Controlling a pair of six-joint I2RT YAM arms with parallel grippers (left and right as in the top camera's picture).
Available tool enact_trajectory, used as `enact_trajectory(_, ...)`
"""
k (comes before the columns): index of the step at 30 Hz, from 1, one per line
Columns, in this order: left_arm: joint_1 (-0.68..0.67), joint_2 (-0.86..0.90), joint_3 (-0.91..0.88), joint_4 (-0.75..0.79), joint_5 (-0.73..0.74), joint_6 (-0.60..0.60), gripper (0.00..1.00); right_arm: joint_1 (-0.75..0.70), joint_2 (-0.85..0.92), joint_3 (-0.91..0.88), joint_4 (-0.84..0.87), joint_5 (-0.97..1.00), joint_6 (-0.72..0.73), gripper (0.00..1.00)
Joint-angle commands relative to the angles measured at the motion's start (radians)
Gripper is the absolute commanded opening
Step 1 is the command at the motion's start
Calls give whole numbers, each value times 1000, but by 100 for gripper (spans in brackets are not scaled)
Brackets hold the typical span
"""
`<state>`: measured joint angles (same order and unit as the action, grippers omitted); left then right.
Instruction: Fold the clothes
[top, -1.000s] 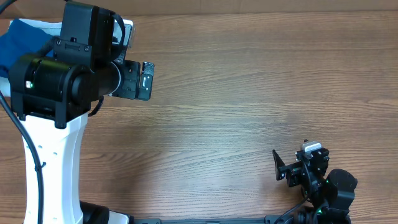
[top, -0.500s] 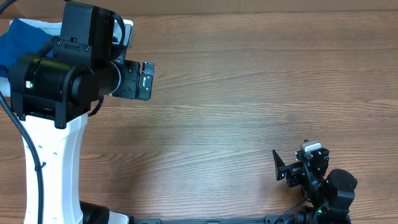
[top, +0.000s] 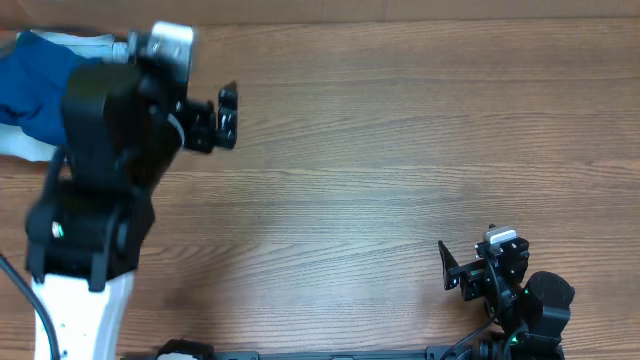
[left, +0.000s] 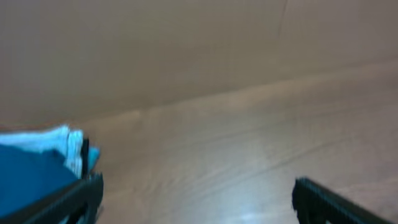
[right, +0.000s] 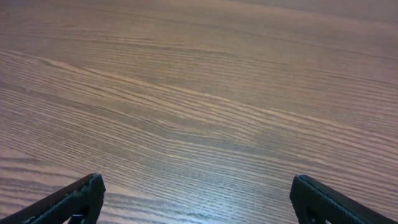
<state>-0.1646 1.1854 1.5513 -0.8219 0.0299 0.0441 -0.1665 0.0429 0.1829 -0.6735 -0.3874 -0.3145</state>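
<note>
The deep teal-blue polo shirt (top: 30, 80) lies bunched at the table's far left corner, partly hidden by my left arm. It also shows at the lower left of the blurred left wrist view (left: 25, 177). My left gripper (top: 227, 116) is open and empty, to the right of the shirt and clear of it; its fingers (left: 196, 205) frame bare table. My right gripper (top: 446, 268) rests at the near right, open and empty over bare wood (right: 196, 202).
A pale light-blue cloth (top: 92, 42) lies under and beside the shirt, and shows in the left wrist view (left: 53, 140). The wooden table (top: 400, 150) has its back edge along the top. A tan wall (left: 186, 50) stands behind.
My left arm has swung, and it is blurred now. Its gripper has shifted slightly up and left, and more of the shirt shows. The right arm has not moved.
</note>
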Motion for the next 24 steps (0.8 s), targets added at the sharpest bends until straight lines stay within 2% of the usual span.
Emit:
enact_trajectory(1, 60, -167, -293, 130, 142, 49, 100, 3, -11, -13, 2, -2, 0, 100)
enact_trajectory(9, 77, -558, -806, 301, 147, 46, 100, 3, -11, -13, 2, -2, 0, 100)
enact_trajectory(12, 77, -658, -940, 367, 148, 42, 100, 3, -11, -13, 2, -2, 0, 100)
enact_trajectory(15, 77, -780, -1115, 471, 149, -5, 100, 3, -11, -13, 2, -2, 0, 100)
enact_trajectory(19, 77, -865, -1232, 522, 155, -45, 100, 3, -11, -13, 2, -2, 0, 100)
enact_trajectory(24, 76, -975, -1312, 512, 150, -47, 100, 3, -11, -13, 2, -2, 0, 100)
